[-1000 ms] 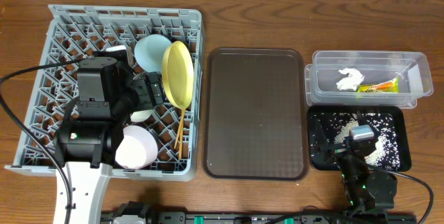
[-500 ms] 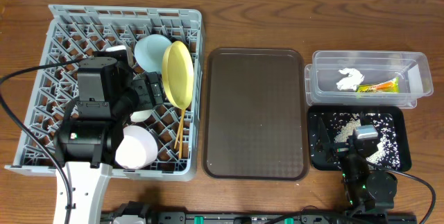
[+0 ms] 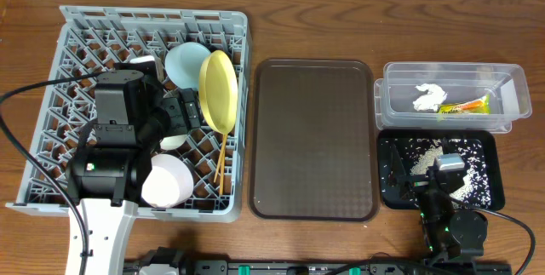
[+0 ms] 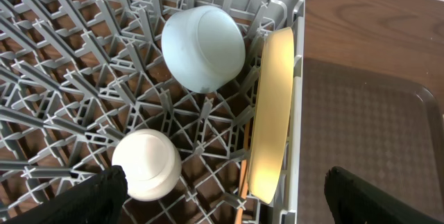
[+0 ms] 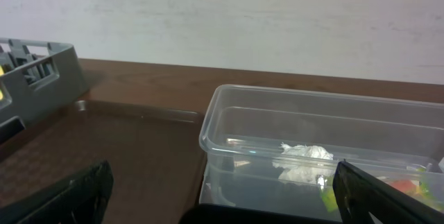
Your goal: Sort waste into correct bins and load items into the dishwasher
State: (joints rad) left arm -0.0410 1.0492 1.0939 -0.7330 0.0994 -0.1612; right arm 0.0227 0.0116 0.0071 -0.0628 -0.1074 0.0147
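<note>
The grey dish rack (image 3: 77, 54) holds a light blue bowl (image 3: 186, 60), an upright yellow plate (image 3: 219, 90), a white cup (image 3: 168, 181) and wooden chopsticks (image 3: 221, 160). My left gripper (image 3: 189, 110) hovers over the rack, open and empty. In the left wrist view the bowl (image 4: 203, 47), plate (image 4: 272, 113) and cup (image 4: 147, 164) lie ahead of its fingers (image 4: 229, 207). The clear container (image 3: 507, 83) holds the white napkin (image 3: 428, 96) and green-and-orange wrapper (image 3: 464, 106). The black tray (image 3: 387, 173) holds rice scraps (image 3: 426, 160). My right gripper (image 3: 443, 173) sits low over it, open and empty.
A large dark brown serving tray (image 3: 313, 139) lies between the rack and the bins. In the right wrist view the clear container (image 5: 277, 134) with the napkin (image 5: 302, 161) stands straight ahead, and the rack's corner (image 5: 35, 71) is at far left.
My right gripper has shifted slightly over the black tray. The left arm and everything in the rack have stayed still.
</note>
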